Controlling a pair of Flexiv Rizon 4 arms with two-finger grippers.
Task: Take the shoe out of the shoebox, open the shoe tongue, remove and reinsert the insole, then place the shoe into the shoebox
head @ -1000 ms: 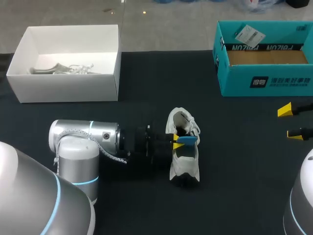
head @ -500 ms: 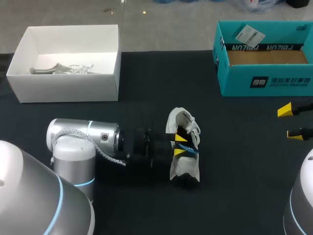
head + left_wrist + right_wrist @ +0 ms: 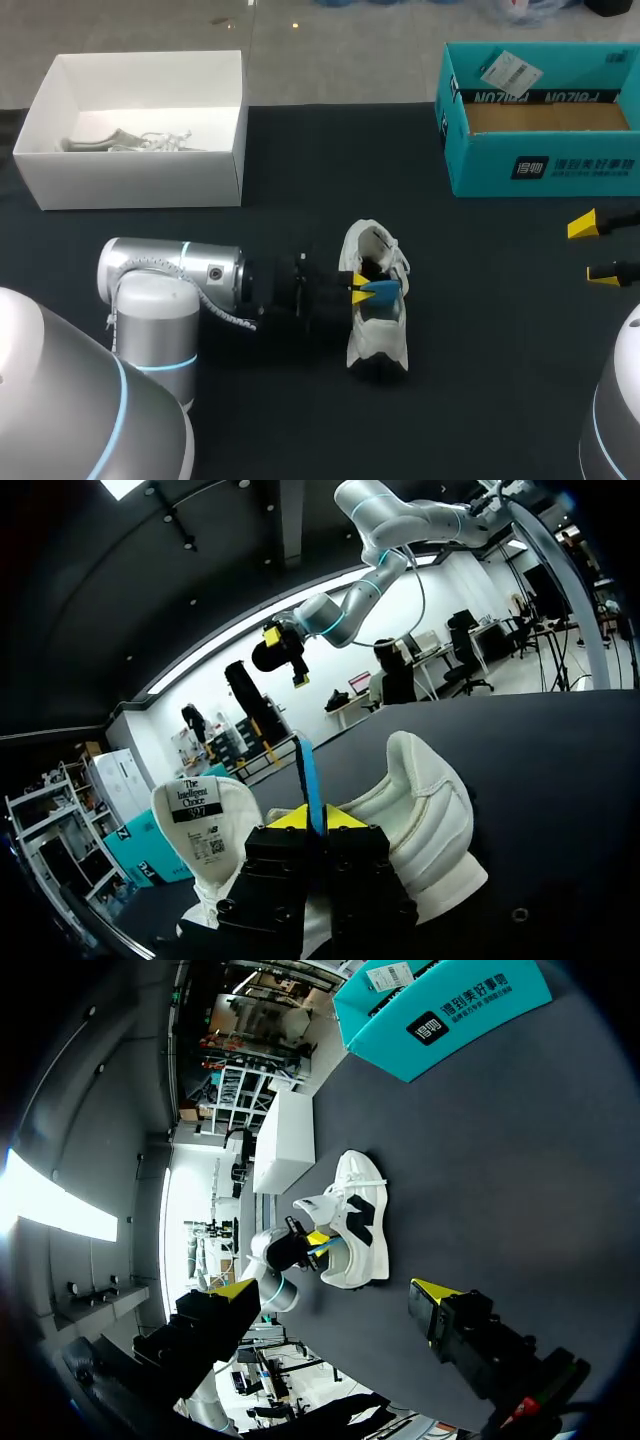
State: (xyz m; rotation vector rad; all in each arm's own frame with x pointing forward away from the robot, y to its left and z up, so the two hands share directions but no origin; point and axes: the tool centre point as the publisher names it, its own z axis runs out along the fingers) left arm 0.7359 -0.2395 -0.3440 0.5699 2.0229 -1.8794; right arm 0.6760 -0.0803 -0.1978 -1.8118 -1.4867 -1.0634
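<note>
One white shoe on the table, its blue insole pinched by the left tool

One white shoe (image 3: 378, 340) lies out on the dark table (image 3: 480, 330), near the middle, well apart from both boxes. The left tool (image 3: 360, 290) sits at the shoe's opening, its yellow tips pressed together on the blue insole (image 3: 384, 290), which stands partly out of the shoe. The left arm (image 3: 180, 285) lies low along the table and takes up the stretch on the shoe's left side.

On the shoe's right, bare table runs to the right tool (image 3: 592, 250), which hangs near the table's right edge with its fingers spread and nothing between them. The teal shoebox (image 3: 540, 150) stands at the far right corner, open side up. A white box (image 3: 130, 150) stands at the far left edge with pale bits (image 3: 130, 140) lying in it. Bare table separates the shoe from each box.

The left wrist view shows the insole (image 3: 310, 780) edge-on, a thin blue strip rising between the left tool's (image 3: 312, 818) tips, with the tongue (image 3: 200, 820) folded back beside it and the padded heel collar on the other side. The right wrist view takes in the shoe's (image 3: 355, 1225) side, ahead of the spread right tool (image 3: 335, 1305), with the teal shoebox (image 3: 450, 1010) at the top of the view.
</note>
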